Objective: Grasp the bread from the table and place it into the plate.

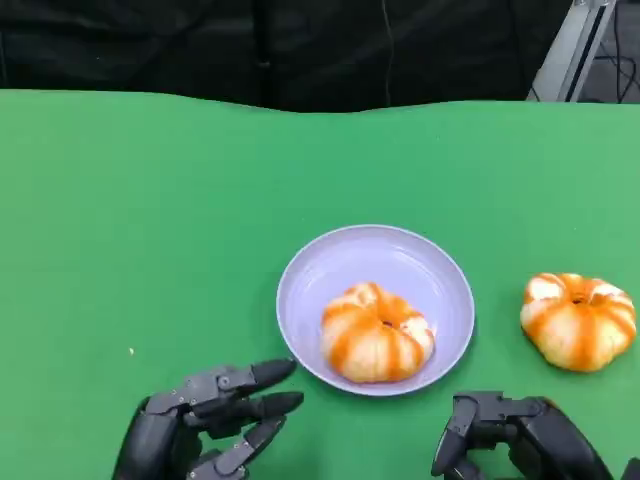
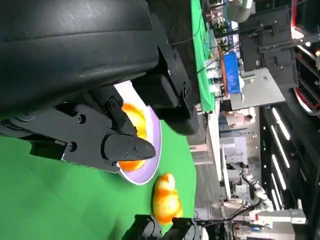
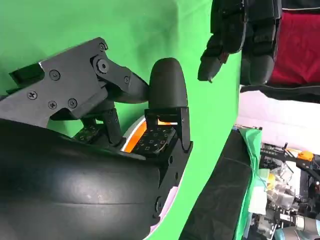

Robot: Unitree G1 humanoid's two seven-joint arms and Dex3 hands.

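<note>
The bread in the plate (image 1: 377, 333) is a round, pumpkin-shaped bun with orange stripes running out from a dimple on top; it has no real long axis, and that dimple faces straight up; it sits in the near half of the lilac plate (image 1: 400, 255), close to the rim nearest me. A second bread (image 1: 578, 320) of the same kind lies on the green table (image 1: 120, 230) off to my right, apart from the plate, dimple up as well (its stripes fan the same way). My left hand (image 1: 205, 420) hovers low over the cloth just short of the plate's near-left rim; its fingers (image 1: 268, 374) are spread and stretched toward the plate, holding nothing, not touching it. My right hand (image 1: 515, 435) rests near the table's front edge, between the plate and the second bread but nearer me; its fingers curl downward and are empty, though how tightly they are drawn in I cannot tell; the bun sits beyond it, untouched.
</note>
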